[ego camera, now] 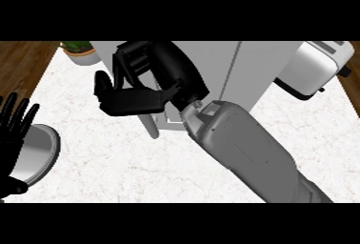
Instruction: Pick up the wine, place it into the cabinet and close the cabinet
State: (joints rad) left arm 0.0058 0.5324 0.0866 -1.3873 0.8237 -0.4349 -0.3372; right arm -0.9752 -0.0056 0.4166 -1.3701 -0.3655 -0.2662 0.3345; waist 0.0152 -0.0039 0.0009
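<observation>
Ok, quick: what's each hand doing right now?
Left hand: open, fingers up, resting at the left edge.
Right hand: at the cabinet; cannot tell.

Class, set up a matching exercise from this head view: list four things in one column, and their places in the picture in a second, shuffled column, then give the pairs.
Things:
1. shiny silver toaster
2. green potted plant
3. round metal pot
4. black right hand

Places:
A. left edge, by the left hand
B. top right corner
C. centre, at the white cabinet
D. top left, on the counter's far edge

Pairs: 1-B, 2-D, 3-A, 4-C
</observation>
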